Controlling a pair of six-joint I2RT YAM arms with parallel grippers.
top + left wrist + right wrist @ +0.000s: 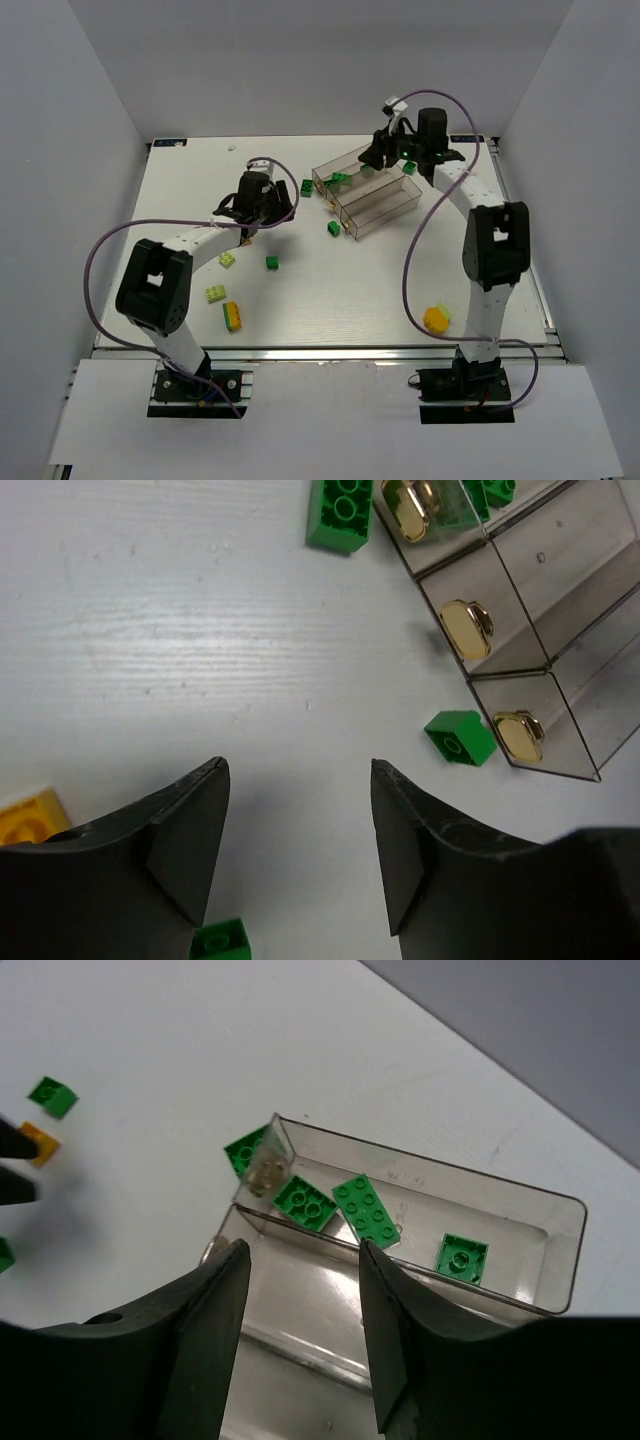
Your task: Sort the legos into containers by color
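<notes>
Open and empty: left gripper (298, 780), right gripper (302, 1260)
In the left wrist view a yellow lego (28, 818) is cut off at 9 o'clock; we see three green legos (368, 1210) inside the clear brownish containers (560, 1260).

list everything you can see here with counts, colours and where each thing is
tray: 1, clear brownish, three troughs, back centre of the white table
gold knobs: 3, one on each trough's end
green bricks: 7; three in the far trough, one outside its knob end, two loose nearer the arms, one just past the tray's right end
pale yellow-green bricks: 2, left of centre; maybe a third front right
orange bricks: 2, one front right, one mid-left
brick stack: 1, orange-yellow with green, front left
arms: 2, black and white, purple cables
left gripper: open, empty, over the table
right gripper: open, empty, over the tray
</notes>
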